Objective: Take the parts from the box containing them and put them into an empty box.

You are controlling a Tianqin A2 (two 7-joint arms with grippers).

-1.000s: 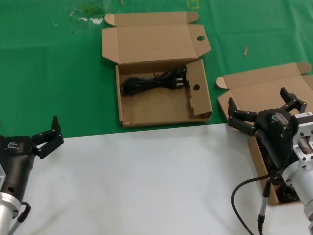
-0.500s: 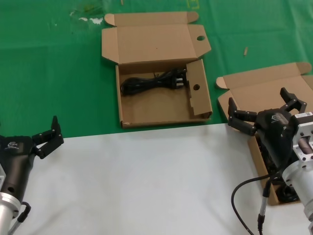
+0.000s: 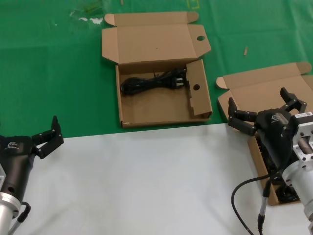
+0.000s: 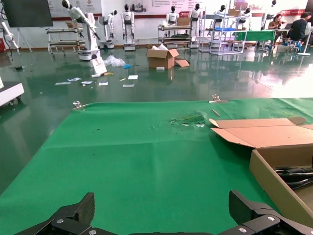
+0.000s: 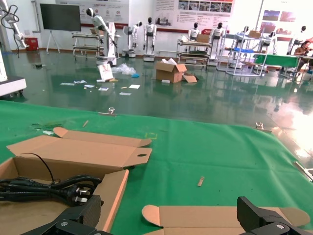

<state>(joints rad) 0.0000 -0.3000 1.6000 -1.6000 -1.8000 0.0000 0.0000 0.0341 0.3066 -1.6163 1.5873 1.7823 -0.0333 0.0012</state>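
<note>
Head view: you are hovering the right tool (image 3: pixel 264 110), fingers apart and empty, over the plain-lidded box (image 3: pixel 244 95); its remaining cables (image 3: pixel 288 195) are mostly hidden. One cable (image 3: pixel 154 82) is lying in the holed box (image 3: pixel 161 108). The left tool (image 3: pixel 48 137) is idling open at the desk (image 3: pixel 146 181) edge.

Next, probably: descend, grasp.

Wrist views: no legible writing.

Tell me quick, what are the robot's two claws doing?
Left gripper: open, holding nothing.
Right gripper: open, holding nothing.
</note>
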